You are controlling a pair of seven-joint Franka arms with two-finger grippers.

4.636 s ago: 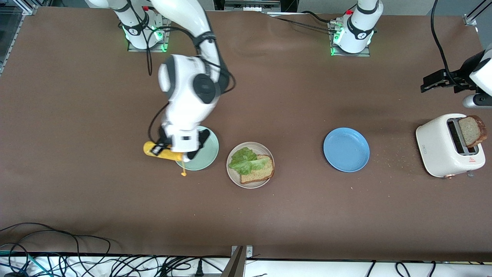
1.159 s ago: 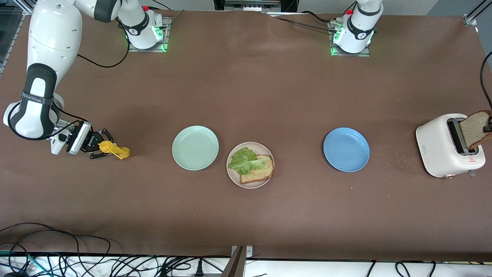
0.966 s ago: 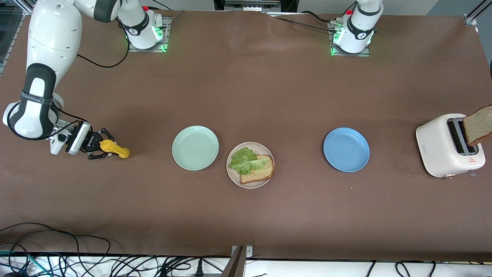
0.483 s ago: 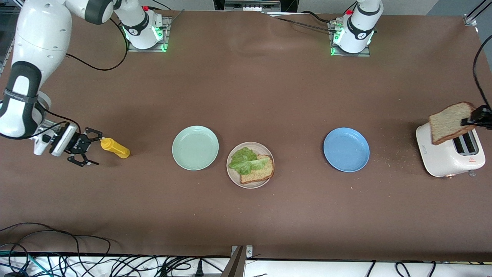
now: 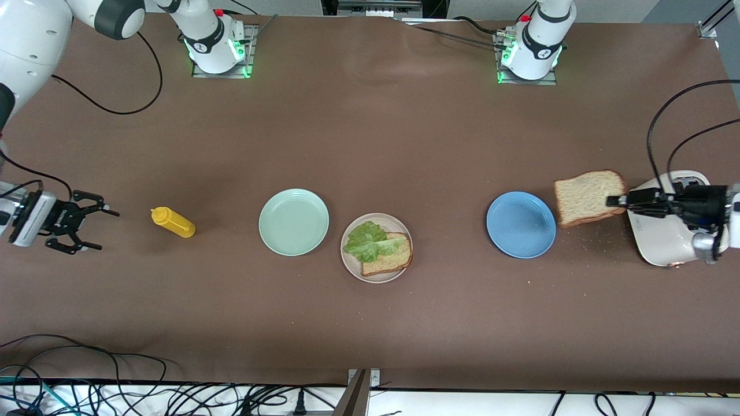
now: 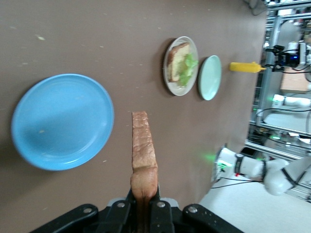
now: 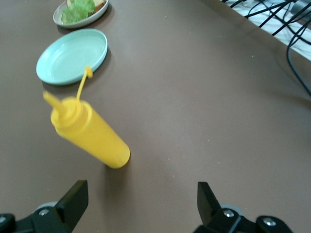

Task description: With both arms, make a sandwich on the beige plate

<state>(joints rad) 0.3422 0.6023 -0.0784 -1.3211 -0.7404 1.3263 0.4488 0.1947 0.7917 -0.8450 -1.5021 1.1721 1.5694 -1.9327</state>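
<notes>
The beige plate (image 5: 354, 267) sits mid-table, bearing one brown bread slice (image 5: 390, 260) with a ruffled lettuce leaf (image 5: 368, 242) lying on it. My left gripper (image 5: 615, 201) is shut on the crust edge of a second bread slice (image 5: 588, 197), holding it flat in the air over the table between the blue plate and the toaster. In the left wrist view that slice (image 6: 142, 145) runs edge-on out of the left gripper (image 6: 144, 204), with the beige plate (image 6: 167, 82) farther off. My right gripper (image 5: 108, 231) hovers open, holding nothing, near the right arm's end of the table.
A yellow squeeze bottle (image 5: 173, 223) stands between the right gripper and the mint-green plate (image 5: 293, 222). The blue plate (image 5: 521, 225) lies beside the held slice. A white toaster (image 5: 665, 245) sits at the left arm's end. Cables run along the front edge.
The right gripper opened, let go of the yellow bottle and drew back from it. The left gripper lifted the bread slice out of the toaster and carried it toward the blue plate.
</notes>
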